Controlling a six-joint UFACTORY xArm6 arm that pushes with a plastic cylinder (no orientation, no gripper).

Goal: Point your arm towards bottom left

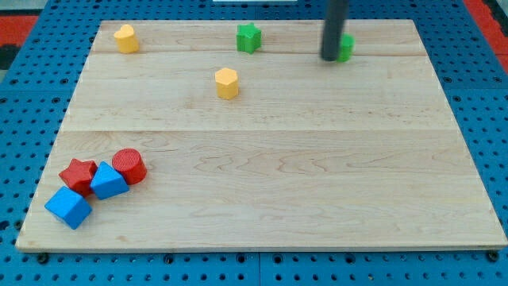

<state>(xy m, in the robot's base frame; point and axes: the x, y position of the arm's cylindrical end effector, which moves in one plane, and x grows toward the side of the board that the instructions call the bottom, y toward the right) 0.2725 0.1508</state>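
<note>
My tip [330,57] is at the view's top right, at the lower end of the dark rod, touching or just left of a green block [345,48] that the rod partly hides. A green star block [248,37] sits to its left near the top edge. A yellow hexagon block [227,83] lies below and left of the star. A yellow block [125,38] is at the top left. At the bottom left, a red star block [78,175], a red cylinder [128,166], a blue triangular block [108,181] and a blue cube [68,207] cluster together.
The wooden board [262,175] lies on a blue pegboard table [16,135]. The bottom-left cluster sits close to the board's left and bottom edges.
</note>
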